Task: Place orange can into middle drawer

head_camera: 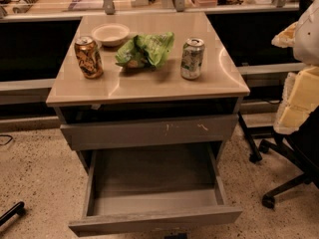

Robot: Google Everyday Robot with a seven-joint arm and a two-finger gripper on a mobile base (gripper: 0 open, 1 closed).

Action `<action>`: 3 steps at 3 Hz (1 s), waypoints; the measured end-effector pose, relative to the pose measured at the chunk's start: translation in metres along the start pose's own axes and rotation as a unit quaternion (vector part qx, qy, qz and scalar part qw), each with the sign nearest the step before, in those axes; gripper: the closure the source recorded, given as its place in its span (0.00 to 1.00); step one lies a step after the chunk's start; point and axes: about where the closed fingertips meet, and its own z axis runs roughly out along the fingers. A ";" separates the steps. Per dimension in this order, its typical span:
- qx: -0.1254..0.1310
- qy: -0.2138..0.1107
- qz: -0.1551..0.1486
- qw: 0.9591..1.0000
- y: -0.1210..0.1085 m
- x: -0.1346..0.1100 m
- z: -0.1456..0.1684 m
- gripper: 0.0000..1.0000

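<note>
The orange can (88, 57) stands upright at the left of the beige cabinet top (149, 86), next to a pale bowl. The middle drawer (154, 218) is pulled out wide below; its grey floor shows nothing in it. Above it sits the grey drawer front with pale scratch marks (149, 131), nearly shut. My gripper is in view. A white rounded shape (310, 31) at the right edge is part of my arm.
A pale bowl (110, 34), a crumpled green bag (147, 50) and a green-and-white silver can (192, 59) share the top. An office chair with a wheeled base (279, 183) stands at the right. A desk runs behind.
</note>
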 end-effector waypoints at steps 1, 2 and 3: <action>0.000 0.000 0.000 1.000 0.000 0.000 0.000 0.00; 0.009 -0.022 0.000 1.000 -0.011 -0.009 0.003 0.00; 0.020 -0.066 0.000 0.998 -0.031 -0.029 0.012 0.00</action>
